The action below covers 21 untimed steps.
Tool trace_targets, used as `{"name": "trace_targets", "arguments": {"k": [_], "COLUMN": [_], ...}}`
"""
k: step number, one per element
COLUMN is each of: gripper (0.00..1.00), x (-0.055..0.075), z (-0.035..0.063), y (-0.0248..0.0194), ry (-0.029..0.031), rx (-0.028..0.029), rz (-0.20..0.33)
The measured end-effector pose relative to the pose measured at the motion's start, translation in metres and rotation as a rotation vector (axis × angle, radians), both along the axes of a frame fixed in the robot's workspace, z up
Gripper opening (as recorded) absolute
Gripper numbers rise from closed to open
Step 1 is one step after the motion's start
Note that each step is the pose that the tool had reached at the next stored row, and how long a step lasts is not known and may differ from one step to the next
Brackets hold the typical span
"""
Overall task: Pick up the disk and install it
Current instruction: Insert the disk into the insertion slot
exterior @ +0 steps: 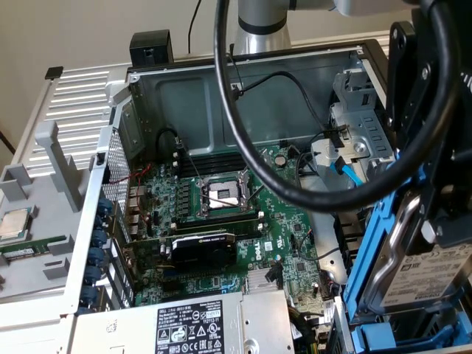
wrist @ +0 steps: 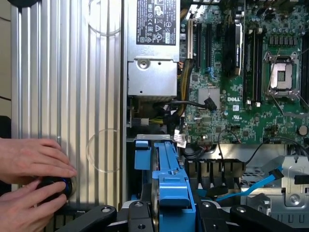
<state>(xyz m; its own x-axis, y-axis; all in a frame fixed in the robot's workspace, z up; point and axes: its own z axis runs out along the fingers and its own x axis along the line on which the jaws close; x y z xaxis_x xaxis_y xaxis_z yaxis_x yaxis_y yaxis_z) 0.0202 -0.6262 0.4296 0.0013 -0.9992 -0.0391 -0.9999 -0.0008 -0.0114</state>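
The disk [exterior: 431, 276] is a silver drive with a white printed label, clipped in a bright blue carrier frame [exterior: 376, 243]. It hangs on edge over the near right corner of the open computer case in the exterior view. My black gripper [exterior: 442, 221] is shut on it from above. In the wrist view the blue carrier [wrist: 174, 193] sits between my black fingers [wrist: 140, 212], above the black slotted bay [wrist: 212, 169] of the case. A blue data cable [wrist: 256, 186] lies beside that bay.
The motherboard has an open CPU socket [exterior: 221, 193], a black graphics card [exterior: 203, 247] and a grey power supply [exterior: 184, 324]. A thick black cable [exterior: 243, 133] loops over the case. A small CPU chip [exterior: 13, 223] lies outside. A person's hands [wrist: 34, 164] hold a black knob [wrist: 55, 186].
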Motion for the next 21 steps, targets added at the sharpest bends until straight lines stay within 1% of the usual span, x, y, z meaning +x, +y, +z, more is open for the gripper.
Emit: {"name": "trace_targets", "arguments": {"k": [11,21], "gripper": [0.37,0.37], "x": [-0.0008,-0.0010], "z": [-0.0013,-0.0015], "y": [0.0000,0.0000], "ry": [-0.0056,-0.0058], "rx": [0.0000,0.0000], "rz": [0.000,0.000]}}
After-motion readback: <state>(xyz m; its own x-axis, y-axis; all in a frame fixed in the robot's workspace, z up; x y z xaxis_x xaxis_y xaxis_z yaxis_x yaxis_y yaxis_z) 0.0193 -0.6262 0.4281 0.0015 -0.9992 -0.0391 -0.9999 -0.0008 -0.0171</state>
